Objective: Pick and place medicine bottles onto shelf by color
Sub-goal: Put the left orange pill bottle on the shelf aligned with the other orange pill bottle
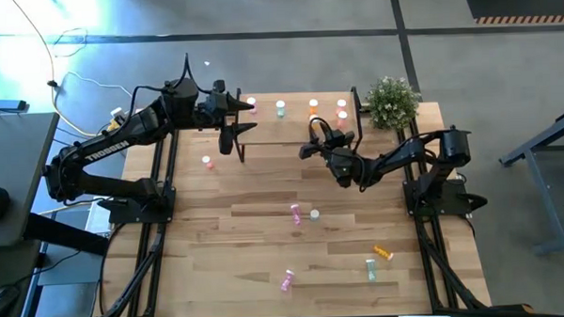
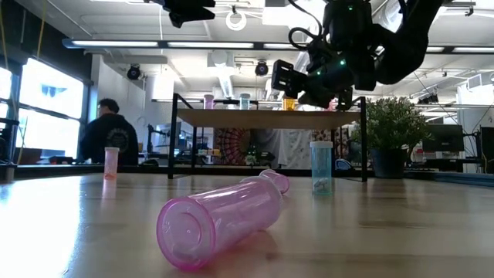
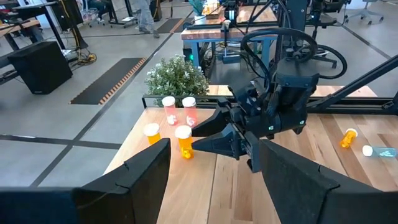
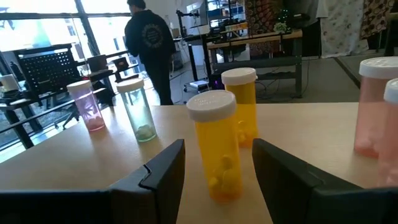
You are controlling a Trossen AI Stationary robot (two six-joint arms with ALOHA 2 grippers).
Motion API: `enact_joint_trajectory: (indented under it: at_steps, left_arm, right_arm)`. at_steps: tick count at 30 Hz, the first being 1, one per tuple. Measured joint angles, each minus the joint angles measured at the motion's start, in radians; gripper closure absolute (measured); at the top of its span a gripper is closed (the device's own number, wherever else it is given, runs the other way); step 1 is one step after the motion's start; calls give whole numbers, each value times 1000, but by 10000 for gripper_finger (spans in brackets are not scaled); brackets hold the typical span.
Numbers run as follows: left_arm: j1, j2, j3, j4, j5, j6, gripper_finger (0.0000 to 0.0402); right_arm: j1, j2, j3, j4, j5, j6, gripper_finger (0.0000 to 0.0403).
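Observation:
The shelf [image 1: 295, 130] stands at the table's far middle. On its board stand a pink bottle [image 4: 90, 106], a pale green one [image 4: 138, 112], two orange ones [image 4: 239, 102] and two salmon-red ones [image 4: 376, 106]. My right gripper [image 4: 219, 149] is open at shelf height. Its fingers stand on either side of the nearer orange bottle [image 4: 214, 143] without touching it; it also shows in the high view [image 1: 313, 131]. My left gripper [image 3: 214, 155] is open and empty above the shelf's left end [image 1: 243, 111].
On the table are an upright pink bottle [image 1: 207, 161], a lying pink bottle [image 1: 295, 214] beside an upright green one, a lying orange bottle [image 1: 384, 254], a green one [image 1: 370, 268] and a pink one [image 1: 286, 281]. A potted plant [image 1: 393, 100] stands right of the shelf.

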Motion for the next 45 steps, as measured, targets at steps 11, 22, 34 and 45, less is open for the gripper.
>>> enact_joint_trajectory:
  at_steps: [11,22,34,45]
  left_arm:
    - [0,0,0,0,0,-1,167]
    - [0,0,0,1,0,0,167]
    - [0,0,0,1,-1,0,167]
    - [0,0,0,1,-4,0,167]
  right_arm:
    - [59,-1,0,3,2,63,224]
    - [41,-1,0,-9,-110,71,224]
    - [-3,-2,0,-17,-149,71,224]
    - [1,-3,0,-13,-149,88,224]
